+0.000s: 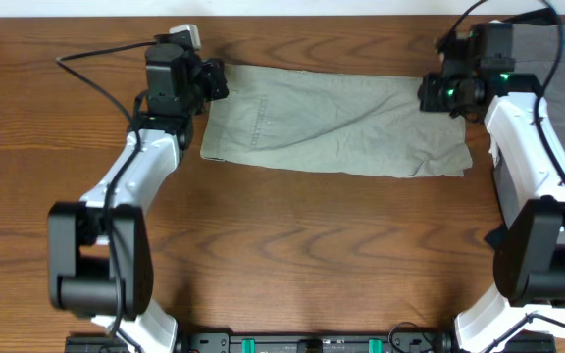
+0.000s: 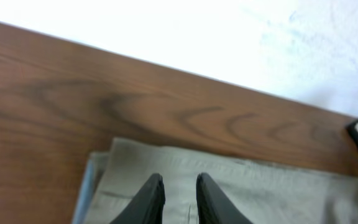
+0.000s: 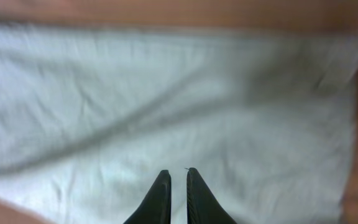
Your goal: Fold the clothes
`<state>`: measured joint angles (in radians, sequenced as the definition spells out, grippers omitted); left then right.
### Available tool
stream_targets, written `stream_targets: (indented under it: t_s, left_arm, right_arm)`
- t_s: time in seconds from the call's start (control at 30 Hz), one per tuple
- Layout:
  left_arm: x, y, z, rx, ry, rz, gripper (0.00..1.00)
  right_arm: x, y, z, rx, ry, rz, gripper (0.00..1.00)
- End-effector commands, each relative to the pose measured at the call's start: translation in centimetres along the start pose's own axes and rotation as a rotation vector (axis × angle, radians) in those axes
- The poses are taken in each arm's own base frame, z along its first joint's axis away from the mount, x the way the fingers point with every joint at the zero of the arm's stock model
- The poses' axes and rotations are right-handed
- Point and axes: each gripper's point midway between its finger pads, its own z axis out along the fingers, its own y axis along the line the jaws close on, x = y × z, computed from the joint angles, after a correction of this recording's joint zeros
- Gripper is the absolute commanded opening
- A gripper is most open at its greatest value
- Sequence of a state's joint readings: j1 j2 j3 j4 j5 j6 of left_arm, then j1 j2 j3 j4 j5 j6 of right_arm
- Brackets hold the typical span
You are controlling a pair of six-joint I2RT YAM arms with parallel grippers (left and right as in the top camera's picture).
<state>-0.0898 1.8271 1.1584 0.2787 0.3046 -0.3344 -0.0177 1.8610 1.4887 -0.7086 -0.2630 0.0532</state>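
The clothes here are khaki-olive shorts (image 1: 332, 123) lying flat and folded lengthwise along the table's far side. In the left wrist view the shorts (image 2: 260, 193) show a pale blue lining strip (image 2: 82, 196) at their left edge. My left gripper (image 1: 214, 83) hovers over the shorts' left end, its jaws (image 2: 180, 182) a little apart with only cloth showing behind the gap. My right gripper (image 1: 430, 93) is at the shorts' far right corner. In the right wrist view the shorts (image 3: 166, 106) fill the frame, and the right gripper (image 3: 178, 174) has a narrow gap with nothing pinched.
A grey garment (image 1: 557, 59) lies at the far right corner, behind the right arm. The wooden table (image 1: 292, 255) stretches toward the front. The table's far edge (image 2: 185, 71) runs just beyond the shorts.
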Motion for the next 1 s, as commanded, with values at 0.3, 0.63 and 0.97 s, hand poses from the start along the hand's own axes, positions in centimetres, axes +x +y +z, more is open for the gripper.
stream_targets:
  t_s: [0.3,0.63,0.97]
  left_arm:
    - [5.5,-1.6,5.9,0.17,0.04,0.05,0.19]
    - [6.9,-1.3,8.9,0.151,0.058,0.069,0.19]
    - [10.8,3.4,11.7,0.015,0.12,0.092,0.19]
  right_arm:
    - [4.8,2.3,4.2,-0.03,0.18,-0.004,0.06]
    - [6.9,2.7,6.8,-0.01,0.255,-0.026,0.06]
    - [11.4,0.9,8.7,0.051,0.363,0.019,0.08]
